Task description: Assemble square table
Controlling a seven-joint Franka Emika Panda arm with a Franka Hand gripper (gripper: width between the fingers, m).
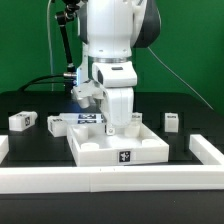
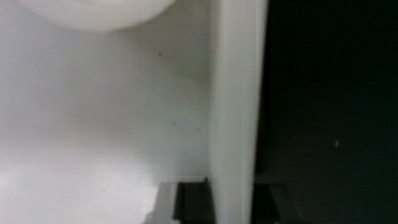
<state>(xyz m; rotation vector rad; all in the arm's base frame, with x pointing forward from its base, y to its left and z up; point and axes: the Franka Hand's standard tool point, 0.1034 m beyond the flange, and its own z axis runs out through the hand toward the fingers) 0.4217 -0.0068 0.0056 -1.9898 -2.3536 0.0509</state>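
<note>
So that the top [image 1: 100, 150] can presumably be repositioned, its rim [image 2: 237, 100] is pinched by the clenched gripper [image 1: 122, 128]; legs [image 1: 22, 120] are left beside the top.

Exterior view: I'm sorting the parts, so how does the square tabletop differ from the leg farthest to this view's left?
The tabletop is a wide, shallow tray with a raised rim; the leg is a small block. The tabletop lies in the middle under the arm; the leg lies apart at the exterior view's left. The pincer is shut on the tabletop's rim; nothing touches the leg. Both are white with black-and-white tags.
</note>
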